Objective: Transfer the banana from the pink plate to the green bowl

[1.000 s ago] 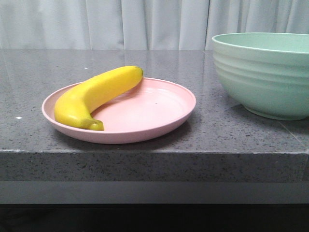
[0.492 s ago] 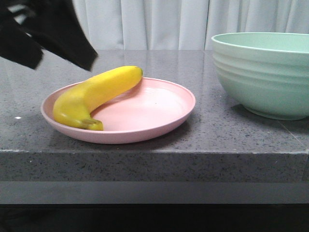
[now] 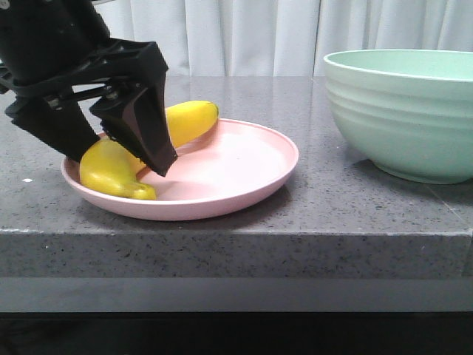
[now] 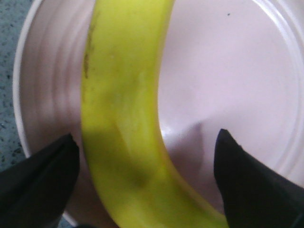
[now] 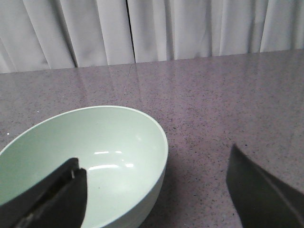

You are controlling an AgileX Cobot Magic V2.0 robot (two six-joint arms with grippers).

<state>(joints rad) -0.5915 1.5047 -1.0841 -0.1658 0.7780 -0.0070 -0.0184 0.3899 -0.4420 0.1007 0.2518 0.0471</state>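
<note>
The banana is straddled by the wide-spread left claw but not yet gripped. It lies at 9 o'clock on the plate; lifting and transfer to the bowl remain.

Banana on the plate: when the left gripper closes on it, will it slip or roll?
The banana looks smooth and glossy, so it may slide a little between the left gripper fingers, which are open on either side of it. Its curve probably keeps it from rolling far on the pink plate. It looks rigid, so it likely lifts in one piece.
</note>
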